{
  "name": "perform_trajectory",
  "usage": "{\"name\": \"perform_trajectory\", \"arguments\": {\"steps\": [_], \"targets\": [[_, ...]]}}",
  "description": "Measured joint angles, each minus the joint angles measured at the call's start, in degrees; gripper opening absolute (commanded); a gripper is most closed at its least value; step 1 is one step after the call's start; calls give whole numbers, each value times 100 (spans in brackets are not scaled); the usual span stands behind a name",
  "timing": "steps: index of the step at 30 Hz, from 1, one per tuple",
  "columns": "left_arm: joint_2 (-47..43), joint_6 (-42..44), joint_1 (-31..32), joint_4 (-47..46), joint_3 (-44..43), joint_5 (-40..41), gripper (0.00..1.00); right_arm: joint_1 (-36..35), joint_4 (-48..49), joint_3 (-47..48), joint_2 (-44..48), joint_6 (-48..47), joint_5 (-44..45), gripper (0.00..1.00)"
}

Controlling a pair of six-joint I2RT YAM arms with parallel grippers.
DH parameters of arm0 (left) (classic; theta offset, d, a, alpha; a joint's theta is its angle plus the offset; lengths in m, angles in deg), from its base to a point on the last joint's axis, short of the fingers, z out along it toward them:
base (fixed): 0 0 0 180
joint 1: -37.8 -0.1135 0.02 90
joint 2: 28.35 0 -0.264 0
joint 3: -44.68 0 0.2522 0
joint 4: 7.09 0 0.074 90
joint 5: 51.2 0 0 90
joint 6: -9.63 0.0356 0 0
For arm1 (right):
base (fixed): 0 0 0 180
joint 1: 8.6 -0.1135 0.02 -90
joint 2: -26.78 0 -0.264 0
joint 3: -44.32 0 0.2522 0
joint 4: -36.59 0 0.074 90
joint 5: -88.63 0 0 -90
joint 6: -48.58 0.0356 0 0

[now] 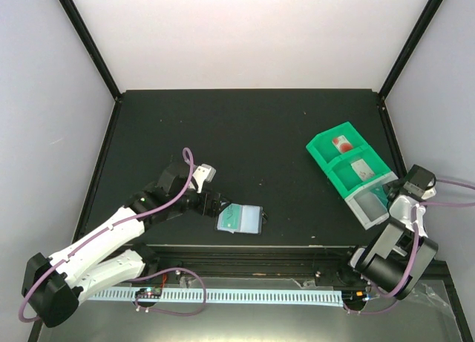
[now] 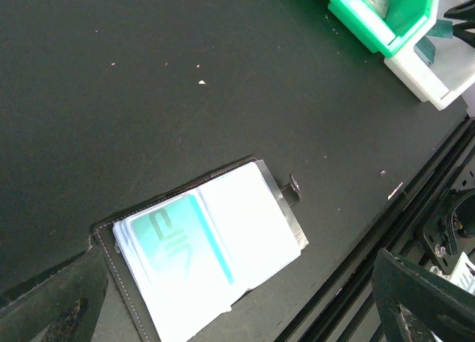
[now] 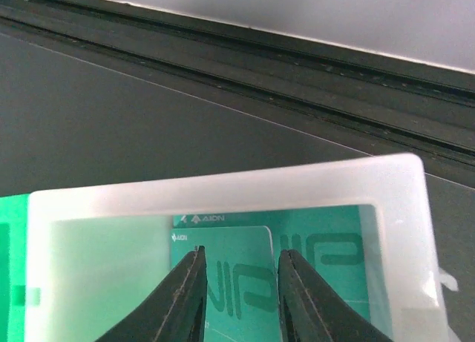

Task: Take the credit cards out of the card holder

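- Low in the centre of the overhead view, the card holder [image 1: 240, 219] lies open and flat on the black table [image 1: 245, 127], near the front edge. I count one holder.
- One teal card [image 2: 174, 242] shows in a clear sleeve on the holder's left leaf. The sleeves are stacked, so I cannot tell whether more sit beneath.
- My left gripper [image 2: 239, 283] hovers well above the holder, jaws spread wide and grasping nothing.
- At the right edge of the overhead view stands one green tray [image 1: 320, 150]. It has two green compartments in a row and a pale bin [image 3: 223, 186] at the near end.
- The pale bin holds what I read as two overlapping teal credit cards [image 3: 326, 253].
- The middle compartment has one pale card [image 1: 361, 170], and the far one holds a red-marked item [image 1: 341, 143] I cannot identify.
- My right gripper [image 3: 242, 254] is above the pale bin, jaws slightly parted, with nothing pinched between them.
- My judgement is that the task is partly done: at least three cards are out, and at least one is left to pull.
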State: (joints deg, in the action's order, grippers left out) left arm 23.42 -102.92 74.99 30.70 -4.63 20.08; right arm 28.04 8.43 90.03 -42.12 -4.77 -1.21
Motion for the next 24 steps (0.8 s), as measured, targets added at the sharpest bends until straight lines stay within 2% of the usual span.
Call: {"name": "perform_trajectory", "arguments": {"steps": [5,12,20,24], "targets": [[0,0,0,9,0,4,99,0,-363,81,9,223,125,38],[109,-162,-57,37,-2,157,99,4,-848,98,498,542,118,48],[562,-153,-87,391,-125,269,99,-26,-1646,671,699,826,310,50],[557,-125,-92,496,-192,293,99,-356,-1864,887,905,839,378,50]]}}
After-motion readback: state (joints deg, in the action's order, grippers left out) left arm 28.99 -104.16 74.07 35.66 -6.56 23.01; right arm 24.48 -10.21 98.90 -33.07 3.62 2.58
